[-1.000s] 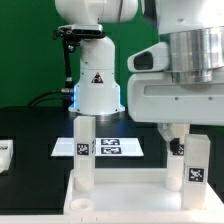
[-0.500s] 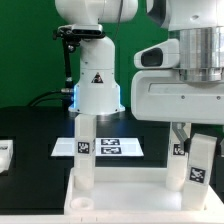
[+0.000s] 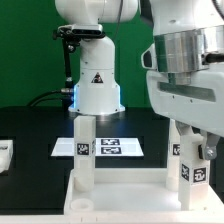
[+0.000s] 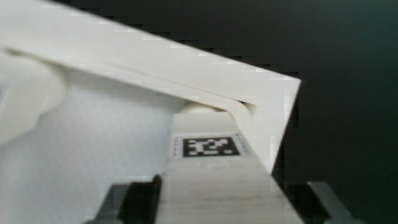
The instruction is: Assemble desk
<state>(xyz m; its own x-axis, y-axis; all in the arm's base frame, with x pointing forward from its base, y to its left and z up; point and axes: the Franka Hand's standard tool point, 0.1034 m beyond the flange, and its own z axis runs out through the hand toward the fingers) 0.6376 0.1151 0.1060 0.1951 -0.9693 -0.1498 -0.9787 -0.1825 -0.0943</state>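
So gripper clamping leg into tabletop corner socket; two other legs standing, one corner still empty.

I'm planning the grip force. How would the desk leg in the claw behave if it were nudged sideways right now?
The held leg looks like stiff, square-section plastic, so it would probably not bend. Its flat faces sit between the claw fingers, so it likely won't roll or twist easily. It stands upright at a corner of the tabletop; if not fully seated, a nudge might tip it.
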